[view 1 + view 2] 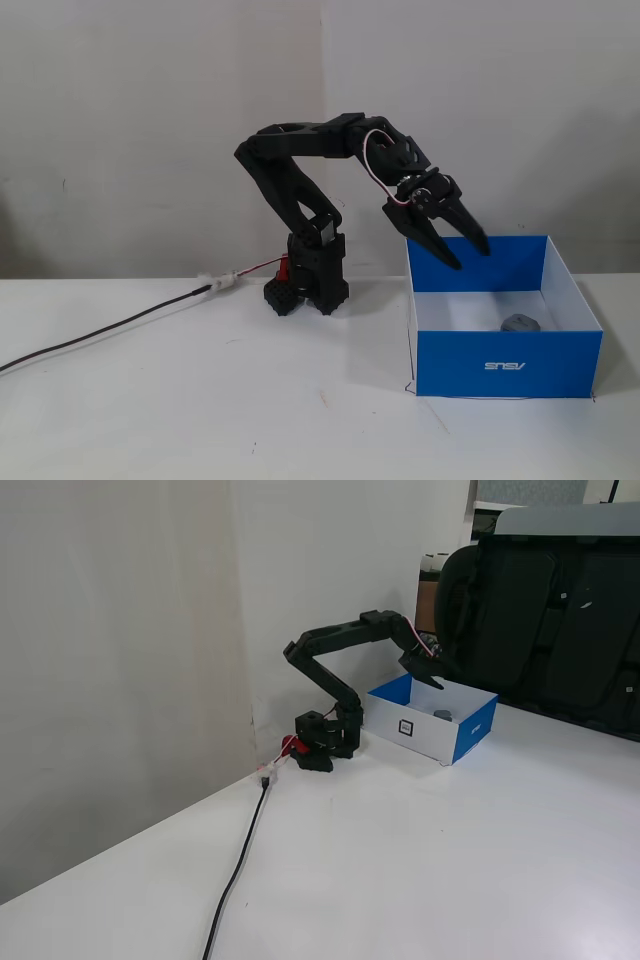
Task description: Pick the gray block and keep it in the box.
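Note:
The gray block (pixel 521 323) lies on the white floor of the blue box (pixel 508 364), near the front wall, in a fixed view. In the other fixed view the block (pixel 442 715) shows as a small gray shape inside the box (pixel 472 737). My black gripper (pixel 470 253) hangs above the box's back left part with its two fingers spread apart and nothing between them. It also shows over the box's left rim in the other fixed view (pixel 432 680), dark against the chair.
The arm's base (pixel 307 283) stands left of the box, with a black cable (pixel 100 335) running off left across the white table. A black office chair (pixel 545 620) stands behind the table's far side. White walls close the back.

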{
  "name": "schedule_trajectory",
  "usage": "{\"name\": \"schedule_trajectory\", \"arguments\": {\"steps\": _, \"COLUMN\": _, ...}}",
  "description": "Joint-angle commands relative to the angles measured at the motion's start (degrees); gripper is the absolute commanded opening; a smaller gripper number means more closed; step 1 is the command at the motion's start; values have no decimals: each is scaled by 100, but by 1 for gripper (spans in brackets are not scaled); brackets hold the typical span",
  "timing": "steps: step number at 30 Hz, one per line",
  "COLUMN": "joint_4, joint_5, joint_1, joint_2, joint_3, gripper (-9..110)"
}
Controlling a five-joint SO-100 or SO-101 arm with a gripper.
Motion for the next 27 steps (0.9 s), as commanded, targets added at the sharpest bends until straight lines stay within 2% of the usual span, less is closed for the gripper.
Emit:
{"name": "schedule_trajectory", "arguments": {"steps": 1, "joint_4": -114, "joint_5": -9, "joint_1": 308, "joint_2": 466, "joint_3": -149, "gripper": 4}}
{"name": "schedule_trajectory", "arguments": {"steps": 2, "joint_4": -105, "joint_5": -9, "joint_1": 536, "joint_2": 527, "joint_3": -202, "gripper": 0}}
{"name": "schedule_trajectory", "arguments": {"steps": 11, "joint_4": -185, "joint_5": -88, "joint_1": 3340, "joint_2": 1274, "joint_3": 53, "gripper": 0}}
{"name": "schedule_trajectory", "arguments": {"steps": 15, "joint_4": -264, "joint_5": -105, "joint_1": 4377, "joint_2": 2391, "joint_3": 483, "gripper": 0}}
{"name": "schedule_trajectory", "arguments": {"steps": 19, "joint_4": -132, "joint_5": -220, "joint_1": 4948, "joint_2": 3340, "joint_3": 809, "gripper": 0}}
{"name": "schedule_trajectory", "arguments": {"steps": 27, "joint_4": -527, "joint_5": -536, "joint_1": 5546, "joint_2": 5221, "joint_3": 2584, "gripper": 0}}
